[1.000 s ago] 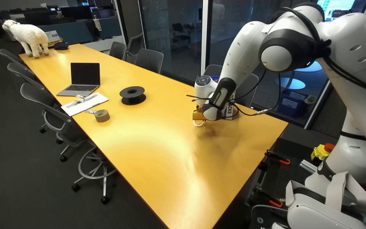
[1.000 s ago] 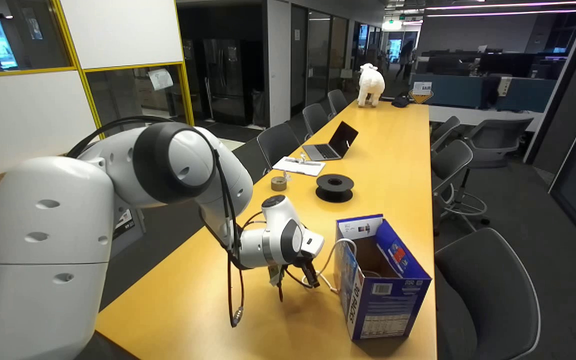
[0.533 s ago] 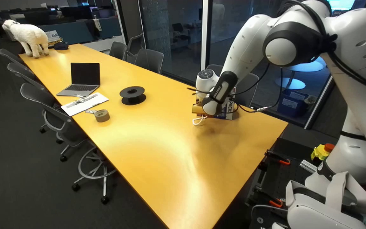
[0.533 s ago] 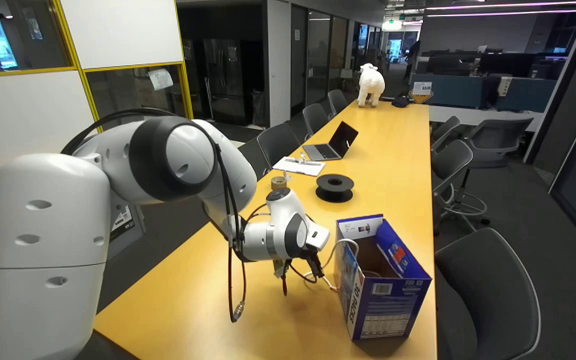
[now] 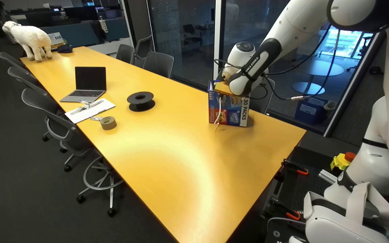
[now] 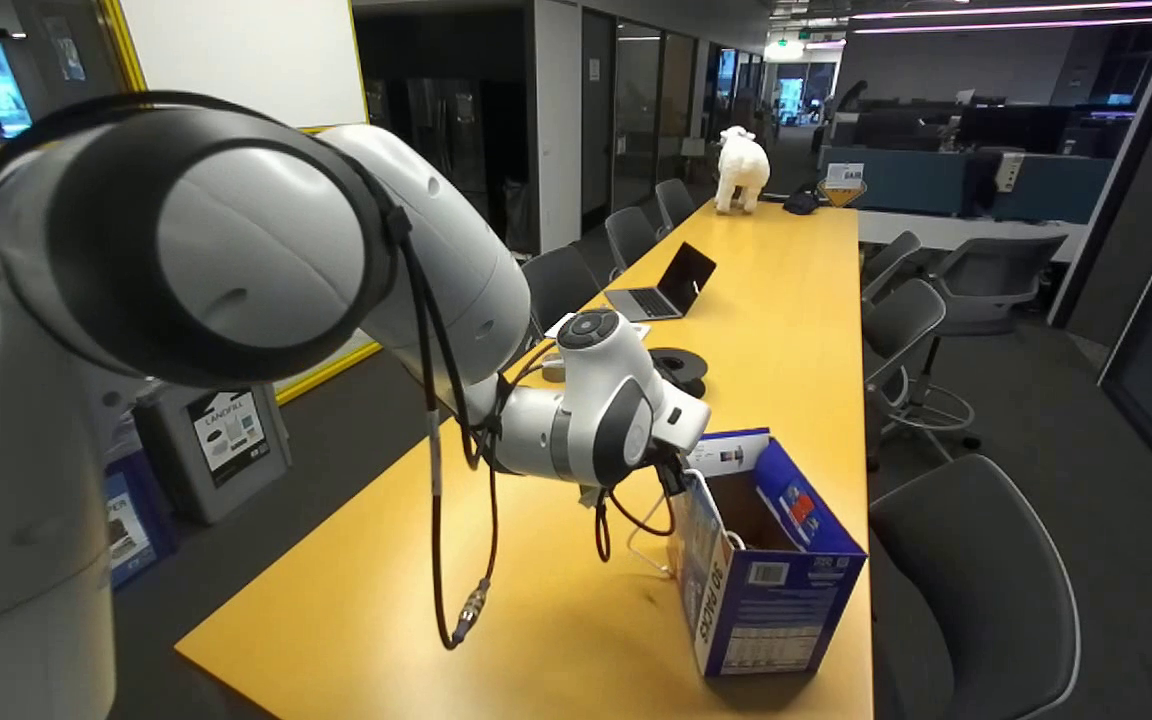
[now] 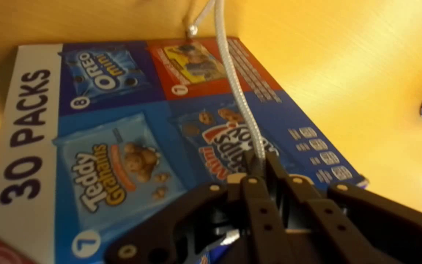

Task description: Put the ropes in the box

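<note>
1. A long, yellow-brown desk stretches from the foreground to the far left, with dark chairs along both long sides.
2. A white robot arm reaches in from the right, bending down to a blue box that stands upright on the desk, printed with red patches and "30 PACKS".
3. The pincer, partly hidden, is at the upper part of the box; a white rope hangs from it down the printed face, ending beside the bottom corner.
4. Well apart, farther left: a black spool, a roll of tape, a white sheet and an open laptop.
5. A toy sheep stands at the far end.
6. Lower right: a white headset.
</note>
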`<state>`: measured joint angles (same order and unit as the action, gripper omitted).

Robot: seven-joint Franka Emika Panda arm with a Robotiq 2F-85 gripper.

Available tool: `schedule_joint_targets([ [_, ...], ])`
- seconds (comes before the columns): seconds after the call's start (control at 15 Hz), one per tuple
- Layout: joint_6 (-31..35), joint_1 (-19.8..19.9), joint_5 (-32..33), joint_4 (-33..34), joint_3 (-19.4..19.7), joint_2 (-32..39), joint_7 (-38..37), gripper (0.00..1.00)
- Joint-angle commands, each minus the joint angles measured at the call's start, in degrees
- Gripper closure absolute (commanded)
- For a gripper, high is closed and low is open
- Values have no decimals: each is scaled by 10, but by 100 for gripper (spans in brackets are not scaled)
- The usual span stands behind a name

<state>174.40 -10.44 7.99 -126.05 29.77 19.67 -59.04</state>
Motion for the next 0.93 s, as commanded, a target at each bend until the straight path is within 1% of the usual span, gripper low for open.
schedule_joint_targets([
  [0.0, 44, -32, 35, -45, 53, -76, -11, 89],
  [0.33, 84, -59, 59, -52, 103, -127, -29, 89],
  [0.6, 71, -72, 47, -18, 124, -139, -66, 89],
  [0.87, 48, -77, 35, 23, 127, -147, -114, 89],
])
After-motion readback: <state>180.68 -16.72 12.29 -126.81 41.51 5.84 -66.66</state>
